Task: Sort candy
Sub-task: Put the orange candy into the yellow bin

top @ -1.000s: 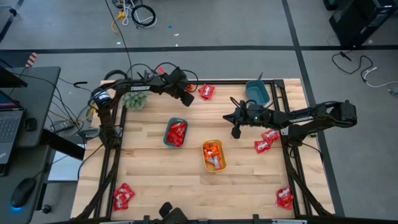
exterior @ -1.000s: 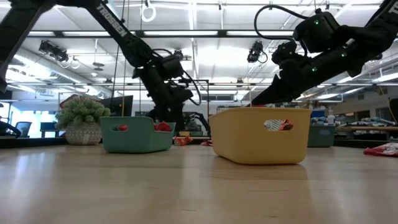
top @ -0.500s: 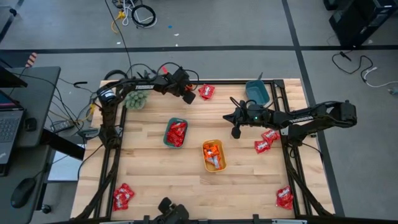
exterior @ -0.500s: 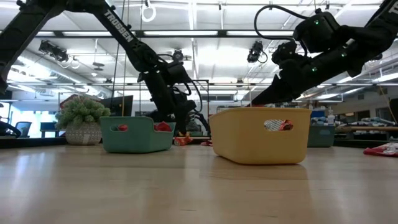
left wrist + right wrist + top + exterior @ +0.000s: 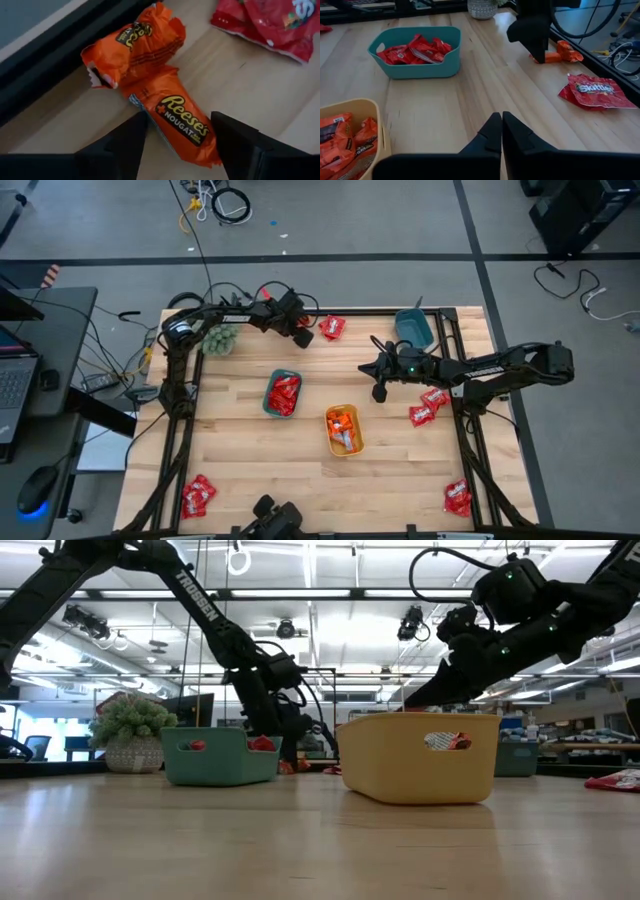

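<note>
My left gripper (image 5: 177, 147) is open near the table's far edge (image 5: 302, 335), low over two orange candies. Its fingers stand on either side of the nearer orange candy (image 5: 175, 120), which lies flat on the wood; the other orange candy (image 5: 135, 47) lies crumpled just beyond it. A red candy pack (image 5: 272, 22) lies close by. My right gripper (image 5: 501, 131) is shut on nothing and hovers right of the table's middle (image 5: 378, 390). The teal tray (image 5: 268, 395) holds red candies and the yellow tray (image 5: 360, 430) holds orange ones.
A blue tray (image 5: 413, 328) stands at the far right, a green plant (image 5: 218, 338) at the far left. Red candy packs lie by my right arm (image 5: 425, 408) and at the near corners (image 5: 457, 497) (image 5: 198, 495). A dark frame rail (image 5: 60, 60) runs just behind the orange candies.
My left gripper has come down toward the table at the far edge, a little to the right, over the orange candies.
</note>
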Controlling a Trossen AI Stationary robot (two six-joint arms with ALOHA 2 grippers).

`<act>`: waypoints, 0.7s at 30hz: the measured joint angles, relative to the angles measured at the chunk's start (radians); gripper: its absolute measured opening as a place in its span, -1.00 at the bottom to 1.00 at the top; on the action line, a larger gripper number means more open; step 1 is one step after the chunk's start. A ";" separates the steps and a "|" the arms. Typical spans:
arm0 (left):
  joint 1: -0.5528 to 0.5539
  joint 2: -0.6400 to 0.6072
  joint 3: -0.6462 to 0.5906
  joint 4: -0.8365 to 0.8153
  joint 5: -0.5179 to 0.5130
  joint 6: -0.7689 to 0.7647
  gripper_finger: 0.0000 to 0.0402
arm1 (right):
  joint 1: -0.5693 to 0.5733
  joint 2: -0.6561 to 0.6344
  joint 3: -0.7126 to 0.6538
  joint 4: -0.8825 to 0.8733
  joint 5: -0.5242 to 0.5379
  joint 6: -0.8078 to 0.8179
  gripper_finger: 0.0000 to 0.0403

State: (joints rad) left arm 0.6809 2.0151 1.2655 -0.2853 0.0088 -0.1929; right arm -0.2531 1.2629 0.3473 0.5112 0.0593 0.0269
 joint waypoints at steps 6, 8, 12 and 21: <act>-0.003 -0.014 0.017 -0.083 -0.024 0.115 -0.26 | 0.000 0.000 0.000 0.000 0.000 0.000 -0.99; -0.008 -0.015 0.037 -0.106 -0.030 0.158 -0.45 | 0.000 0.000 0.000 0.000 0.000 0.000 -0.99; -0.028 -0.023 0.082 -0.167 -0.034 0.238 -0.79 | 0.000 0.000 0.000 -0.004 0.000 0.000 -1.00; -0.145 -0.162 0.107 -0.300 0.016 0.367 -0.92 | -0.001 0.000 0.000 -0.062 0.087 0.000 -1.00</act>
State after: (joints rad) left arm 0.5361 1.8530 1.3724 -0.5855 0.0247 0.1741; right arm -0.2539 1.2629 0.3473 0.4492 0.1467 0.0267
